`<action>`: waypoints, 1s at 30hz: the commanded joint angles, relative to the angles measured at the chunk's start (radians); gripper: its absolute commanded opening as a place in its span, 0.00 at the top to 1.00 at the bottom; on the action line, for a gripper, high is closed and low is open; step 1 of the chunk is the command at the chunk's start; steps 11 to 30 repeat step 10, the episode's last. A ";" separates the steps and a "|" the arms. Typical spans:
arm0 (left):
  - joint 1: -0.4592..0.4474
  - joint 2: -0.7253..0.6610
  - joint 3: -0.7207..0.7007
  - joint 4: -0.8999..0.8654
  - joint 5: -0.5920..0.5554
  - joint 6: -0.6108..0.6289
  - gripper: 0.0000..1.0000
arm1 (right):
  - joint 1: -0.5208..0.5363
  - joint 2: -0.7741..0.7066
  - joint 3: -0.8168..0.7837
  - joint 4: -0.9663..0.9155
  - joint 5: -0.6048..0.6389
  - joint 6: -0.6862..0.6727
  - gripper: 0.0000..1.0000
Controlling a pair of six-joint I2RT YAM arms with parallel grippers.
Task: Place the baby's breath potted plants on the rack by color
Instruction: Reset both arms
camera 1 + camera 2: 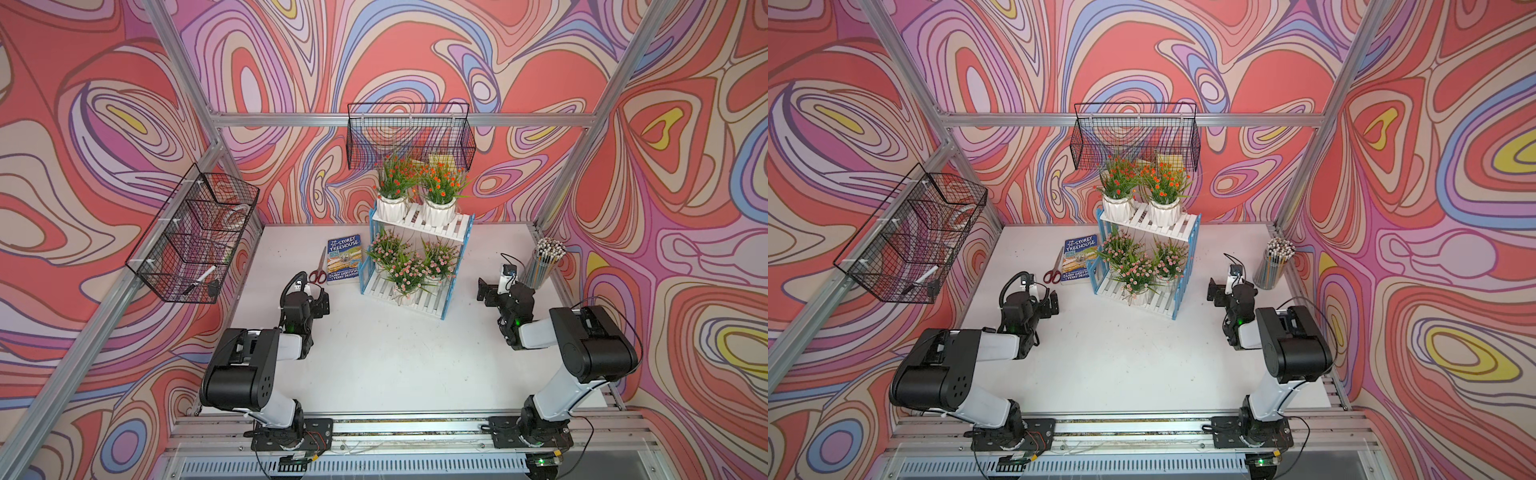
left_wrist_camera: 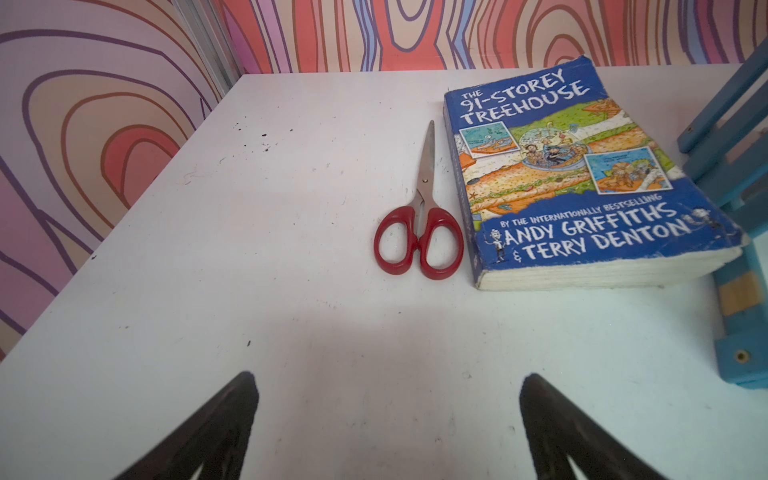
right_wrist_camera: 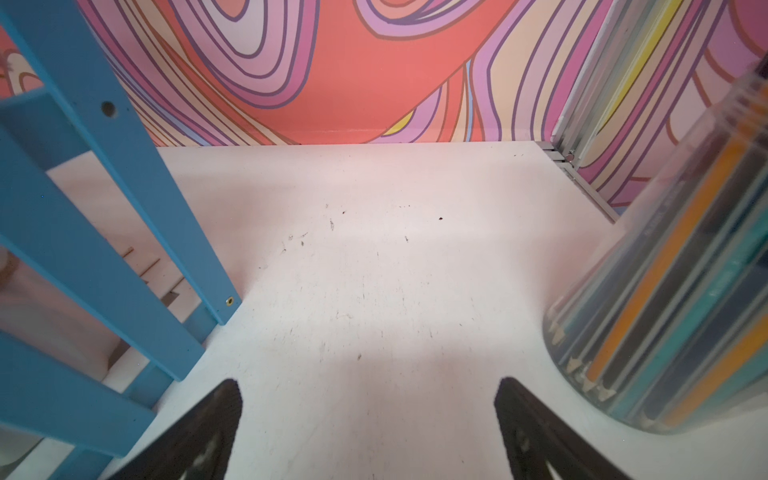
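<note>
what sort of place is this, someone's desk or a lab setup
Most likely a robot test cell staged as a desk, not a home. Two black-and-white robot arms are mounted on a metal rail at the white tabletop's edge, and silver aluminium framing carries the swirl-printed wall panels.

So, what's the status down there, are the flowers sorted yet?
Claws: left claw open, empty; right claw open, empty. Two orange plants on the rack, top shelf; three pink plants on lower shelf: sorted. Nothing in the way.
</note>
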 commanded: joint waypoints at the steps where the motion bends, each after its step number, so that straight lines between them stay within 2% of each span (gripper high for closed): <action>1: 0.005 0.001 0.009 0.047 0.011 0.003 0.00 | -0.022 0.001 0.030 -0.030 -0.019 0.018 0.02; 30: 0.005 0.002 0.008 0.047 0.011 0.003 0.00 | -0.026 -0.003 0.023 -0.019 -0.020 0.015 0.02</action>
